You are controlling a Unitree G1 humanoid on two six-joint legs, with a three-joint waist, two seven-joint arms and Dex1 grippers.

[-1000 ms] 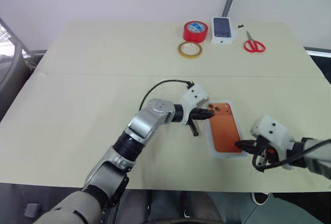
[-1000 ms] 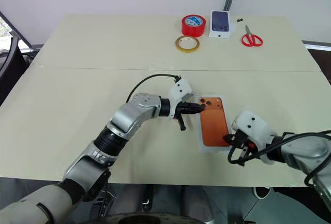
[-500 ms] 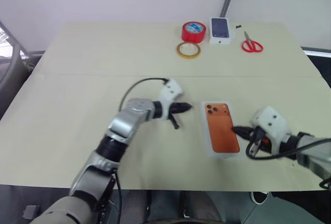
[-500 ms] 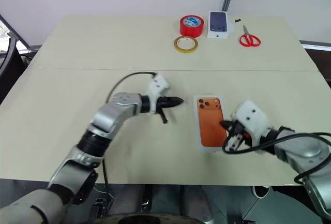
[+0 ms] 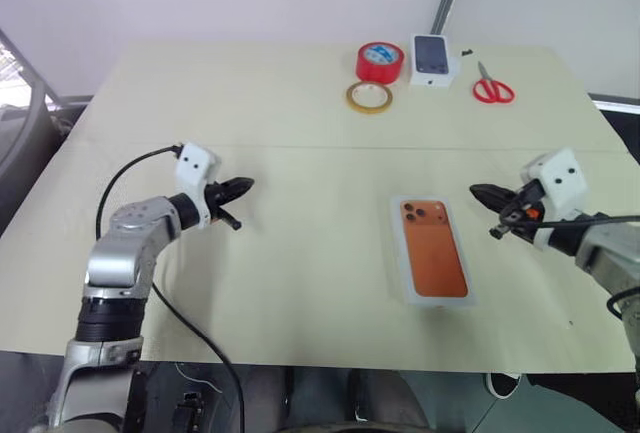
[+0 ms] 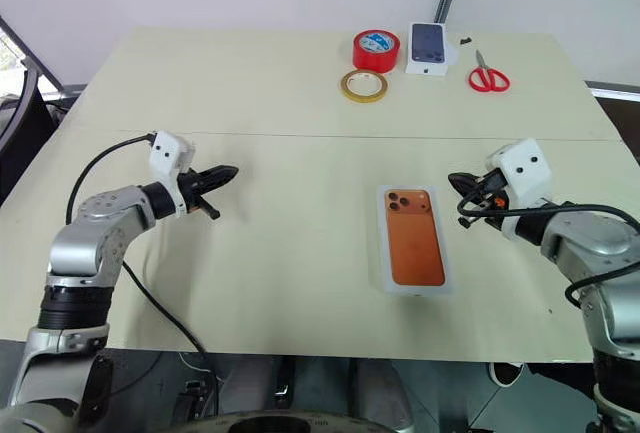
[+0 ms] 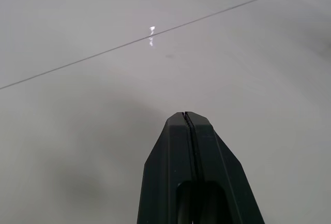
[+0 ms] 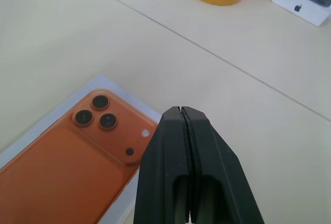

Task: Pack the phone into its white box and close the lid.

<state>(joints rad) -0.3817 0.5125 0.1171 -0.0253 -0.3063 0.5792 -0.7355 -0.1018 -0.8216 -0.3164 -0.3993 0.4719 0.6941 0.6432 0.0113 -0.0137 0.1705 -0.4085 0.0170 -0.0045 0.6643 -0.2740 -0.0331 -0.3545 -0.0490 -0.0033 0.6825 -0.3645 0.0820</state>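
Pale beige table fills my view, with a white wall behind it. At about 12 o'clock on the far edge I see a red tape roll, a yellow tape ring, a small printed box and red scissors.

What has just changed: one second ago both my grippers were touching the lid of the white box in the middle of the table. Now the left gripper has moved away to 9 o'clock and the right gripper has pulled back to 3 o'clock. Both have their jaws pressed fully together and hold nothing.

The white box lies closed, with a phone pictured on its lid, slightly toward 4 o'clock from the centre. I judge the packing step is done. I can see the lid on the box, so closing is done too.
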